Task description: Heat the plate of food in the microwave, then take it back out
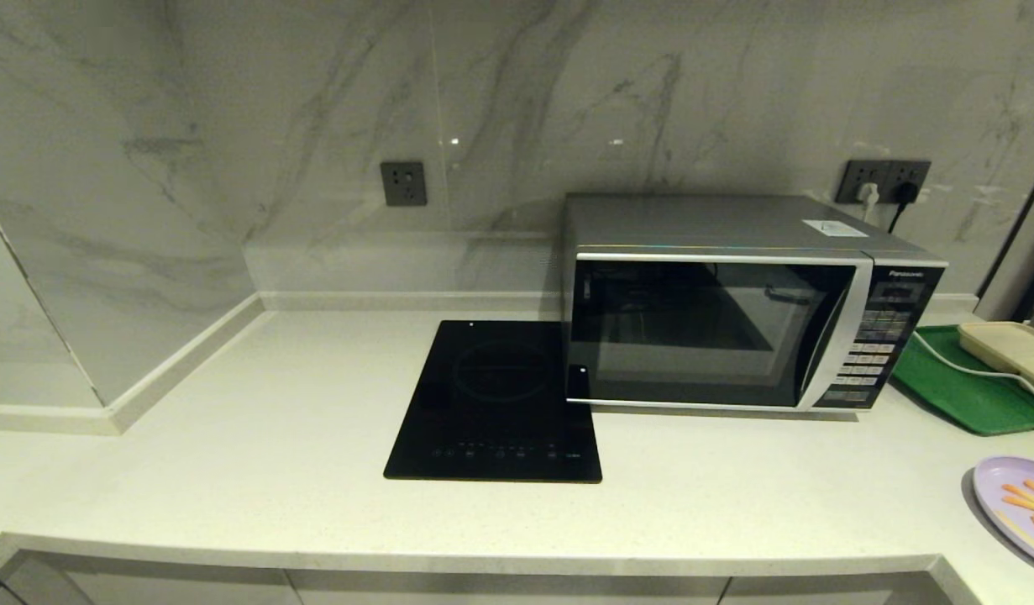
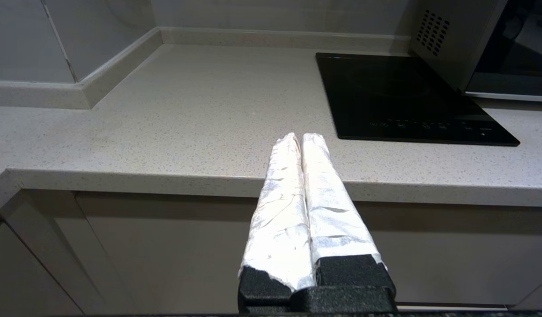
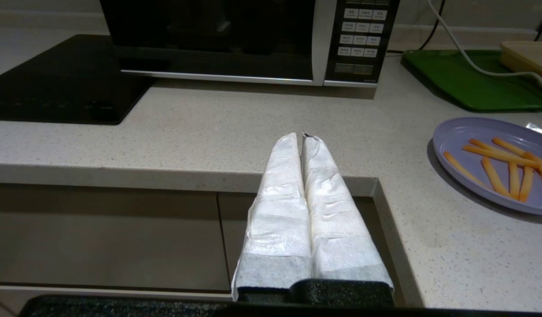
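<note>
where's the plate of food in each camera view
Head view: the plate of food sits at the far right edge, low in the picture, cut off by the frame, on the counter in front of the green tray.
Left wrist view: not in it.
Right wrist view: at the right edge, mid-height, nearer than the green tray.
Shared landmark: the black induction hob, beside the microwave, shows in all three views.

Microwave (image 1: 735, 307) door shut; plate of food (image 1: 1016, 504) on counter (image 1: 231, 470), well apart.
</note>
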`<state>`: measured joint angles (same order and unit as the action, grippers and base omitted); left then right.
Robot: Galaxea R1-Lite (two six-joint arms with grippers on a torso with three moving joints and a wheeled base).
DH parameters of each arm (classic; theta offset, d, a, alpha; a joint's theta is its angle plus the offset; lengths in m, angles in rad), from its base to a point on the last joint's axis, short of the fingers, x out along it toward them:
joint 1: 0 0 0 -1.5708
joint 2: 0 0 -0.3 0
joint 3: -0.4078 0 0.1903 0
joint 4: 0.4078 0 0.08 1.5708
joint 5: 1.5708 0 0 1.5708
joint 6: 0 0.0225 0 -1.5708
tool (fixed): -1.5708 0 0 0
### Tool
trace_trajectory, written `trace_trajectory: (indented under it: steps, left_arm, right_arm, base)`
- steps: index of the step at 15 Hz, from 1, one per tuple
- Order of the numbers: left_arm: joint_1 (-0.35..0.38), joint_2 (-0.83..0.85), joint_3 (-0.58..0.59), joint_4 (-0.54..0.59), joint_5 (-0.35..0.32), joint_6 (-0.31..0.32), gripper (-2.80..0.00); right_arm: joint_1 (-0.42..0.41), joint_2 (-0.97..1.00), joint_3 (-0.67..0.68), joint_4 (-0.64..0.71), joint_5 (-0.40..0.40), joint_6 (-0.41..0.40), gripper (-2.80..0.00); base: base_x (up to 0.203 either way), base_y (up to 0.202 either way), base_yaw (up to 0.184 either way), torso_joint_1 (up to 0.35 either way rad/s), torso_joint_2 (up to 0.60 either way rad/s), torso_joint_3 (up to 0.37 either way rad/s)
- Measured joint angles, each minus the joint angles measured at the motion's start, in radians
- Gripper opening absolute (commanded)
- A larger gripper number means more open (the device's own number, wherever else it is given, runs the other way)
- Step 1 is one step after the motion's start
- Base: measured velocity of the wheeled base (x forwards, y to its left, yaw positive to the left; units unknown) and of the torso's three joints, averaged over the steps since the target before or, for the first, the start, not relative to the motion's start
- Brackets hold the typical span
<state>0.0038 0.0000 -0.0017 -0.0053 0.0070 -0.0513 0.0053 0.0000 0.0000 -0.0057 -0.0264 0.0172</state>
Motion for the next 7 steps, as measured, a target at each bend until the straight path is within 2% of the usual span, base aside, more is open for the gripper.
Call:
trace_trajectory:
  steps: [5, 7]
  left_arm:
    - [0.000, 0.000, 0.000, 0.000, 0.000, 0.000, -2.80]
    - [0.000, 0.000, 0.000, 0.000, 0.001, -0.001, -2.80]
  right_arm:
    - [-0.001, 0.000, -0.001, 0.011, -0.004, -0.003, -2.80]
    - [-0.001, 0.000, -0.023, 0.079, -0.003, -0.003, -2.80]
  base:
    - [0.000, 0.000, 0.000, 0.000, 0.00, 0.000]
    - [0.000, 0.000, 0.000, 0.000, 0.00, 0.000]
